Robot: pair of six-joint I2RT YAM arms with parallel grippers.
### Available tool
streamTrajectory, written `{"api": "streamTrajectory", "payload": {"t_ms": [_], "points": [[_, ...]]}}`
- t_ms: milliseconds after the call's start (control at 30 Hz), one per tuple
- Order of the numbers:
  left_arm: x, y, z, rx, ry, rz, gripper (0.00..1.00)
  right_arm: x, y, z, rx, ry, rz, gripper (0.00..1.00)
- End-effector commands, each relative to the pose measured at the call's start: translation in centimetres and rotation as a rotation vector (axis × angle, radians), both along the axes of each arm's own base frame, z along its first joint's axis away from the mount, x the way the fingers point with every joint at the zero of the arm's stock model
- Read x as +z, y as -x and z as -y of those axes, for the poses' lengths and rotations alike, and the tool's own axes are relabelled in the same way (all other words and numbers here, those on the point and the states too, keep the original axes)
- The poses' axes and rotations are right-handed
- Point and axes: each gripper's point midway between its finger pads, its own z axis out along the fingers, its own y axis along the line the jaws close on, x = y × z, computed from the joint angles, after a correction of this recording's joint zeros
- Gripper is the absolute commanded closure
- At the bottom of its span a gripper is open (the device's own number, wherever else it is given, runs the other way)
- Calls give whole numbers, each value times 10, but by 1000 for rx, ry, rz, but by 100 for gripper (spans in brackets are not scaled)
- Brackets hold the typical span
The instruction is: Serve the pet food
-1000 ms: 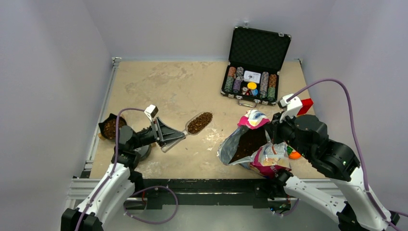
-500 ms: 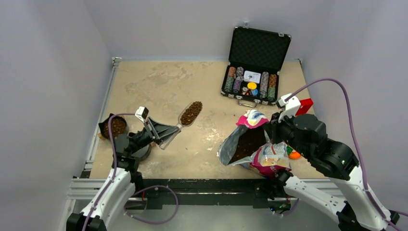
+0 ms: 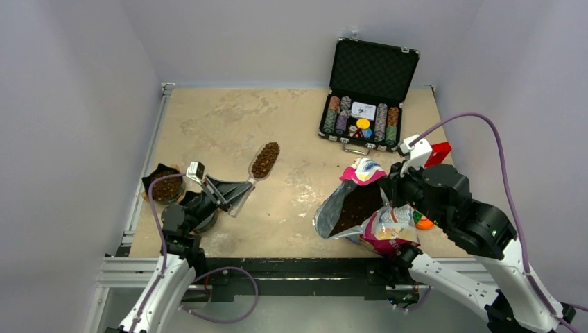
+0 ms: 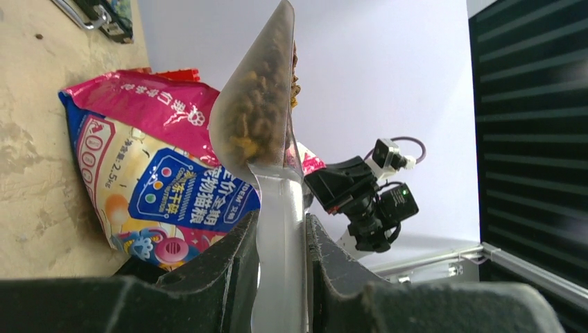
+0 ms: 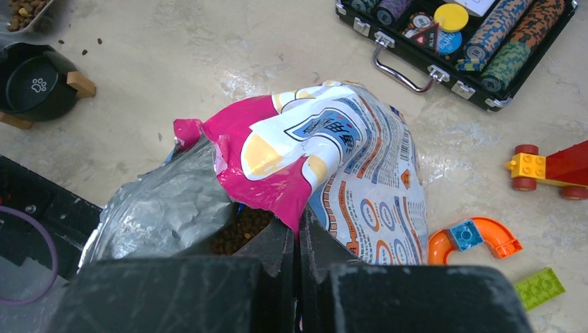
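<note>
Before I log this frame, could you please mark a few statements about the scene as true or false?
1. The left end effector holds a scoop loaded with pet food. True.
2. The right end effector is open, clear of the bag. False: it is shut on the bag's rim.
3. The poker chip case is closed. False: its lid stands open.
4. The bowl at the table's left edge holds kibble. True.
</note>
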Motion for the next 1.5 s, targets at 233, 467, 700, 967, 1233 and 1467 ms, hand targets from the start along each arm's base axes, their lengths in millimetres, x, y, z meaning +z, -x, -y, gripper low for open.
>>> {"api": "streamTrajectory", "payload": {"t_ms": [233,467,700,967,1233,1467], "points": [[-4,-21,-25,231,-8,32,100,40,-5,-13,38,-127,132,100],[-6,-27,-37,335,-40,37,100,39,-4,-12,39,-129,135,100],[-5,-29,-53,454,-95,30,100,39,-4,-11,39,-129,138,100],[-4,-32,-60,495,-106,21,100,37,-3,-11,38,-129,139,100],[-2,-32,-62,508,-108,19,100,37,-2,-11,41,-129,136,100],[-1,-30,-60,497,-141,20,100,39,-2,-11,43,-133,138,100]]}}
